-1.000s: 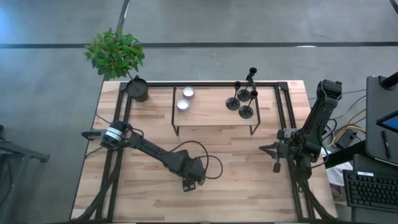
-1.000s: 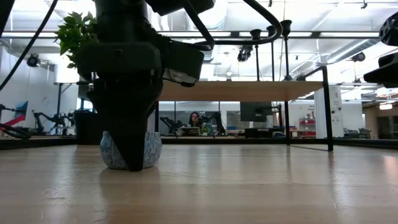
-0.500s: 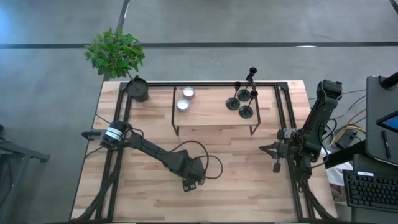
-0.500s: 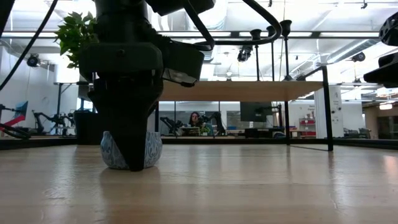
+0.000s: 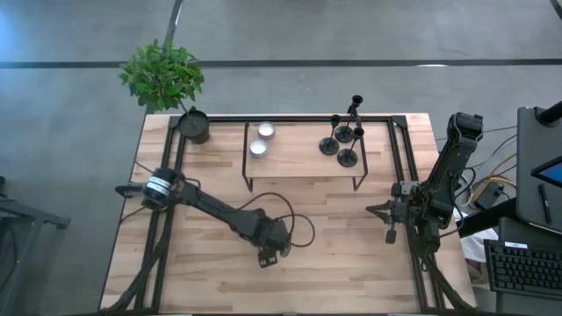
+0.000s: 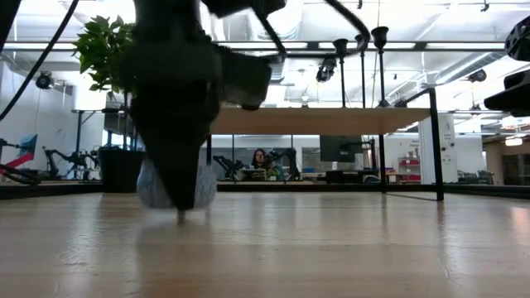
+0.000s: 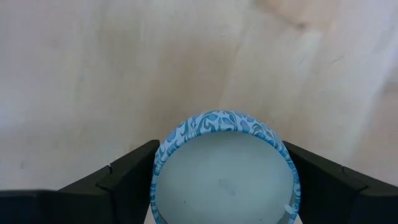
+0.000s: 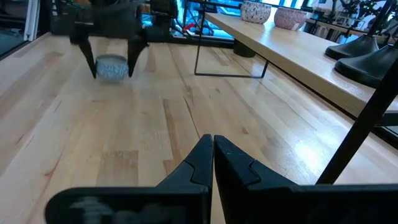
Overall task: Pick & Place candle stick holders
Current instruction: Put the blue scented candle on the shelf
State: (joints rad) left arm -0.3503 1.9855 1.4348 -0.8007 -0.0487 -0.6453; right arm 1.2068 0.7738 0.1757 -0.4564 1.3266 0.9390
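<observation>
The left tool (image 5: 270,255) is low over the wooden bench (image 5: 334,263), toward the middle of its front half, with its fingers (image 7: 118,183) set against either side of a small tealight candle (image 7: 225,167) in a blue-and-white patterned cup; in the low view the candle (image 6: 176,184) appears just clear of the bench top. The right tool (image 8: 212,144) waits near the right edge of the bench, its fingers closed together on nothing. The three black candle stick holders (image 5: 344,140) stand upright, close together, at the right end of the raised wooden shelf (image 5: 303,162) along the back of the bench. Two more tealight candles (image 5: 262,139) sit at the shelf's left end, and a potted plant (image 5: 165,77) occupies the back left corner.
</observation>
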